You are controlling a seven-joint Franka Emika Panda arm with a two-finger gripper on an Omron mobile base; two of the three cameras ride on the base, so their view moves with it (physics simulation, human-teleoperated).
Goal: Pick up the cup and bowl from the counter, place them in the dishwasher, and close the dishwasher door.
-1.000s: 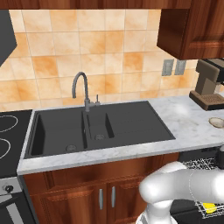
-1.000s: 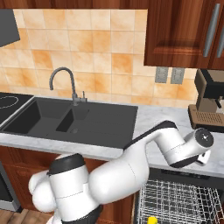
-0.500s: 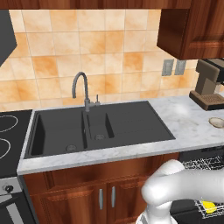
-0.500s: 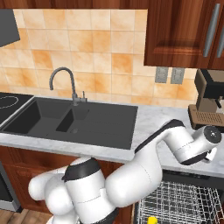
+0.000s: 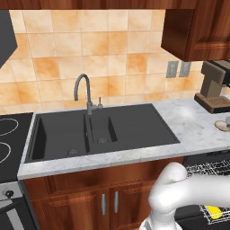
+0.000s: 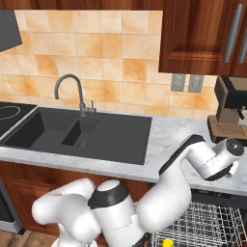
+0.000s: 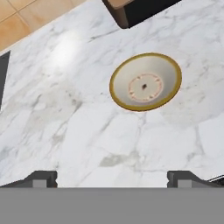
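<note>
From the left base view, the dark double sink (image 5: 101, 130) is my marker. The bowl (image 5: 222, 125) sits on the counter (image 5: 197, 123) well to the right of the sink, just in front of the coffee machine (image 5: 214, 86). Below the counter edge on that side the dishwasher (image 5: 210, 167) is open, its wire rack (image 5: 207, 170) showing, and the yellow cup (image 5: 214, 211) lies in the rack low at the right. The arm's white elbow (image 5: 179, 191) bulks up in front of it.

From the right base view, the arm (image 6: 193, 164) reaches across the counter (image 6: 169, 140) to the right of the sink (image 6: 82, 132), its wrist close before the coffee machine (image 6: 231, 108). The rack (image 6: 207, 226) lies beneath it, with the cup (image 6: 167, 242) at the bottom edge.

In the hand view the gripper (image 7: 112, 178) hangs over bare marble with its two fingertips (image 7: 41, 178) spread wide apart and nothing between them. The bowl (image 7: 145, 81) rests upright on the counter (image 7: 65, 122) ahead of them, apart from both tips, near the coffee machine's dark base (image 7: 140, 9).
</note>
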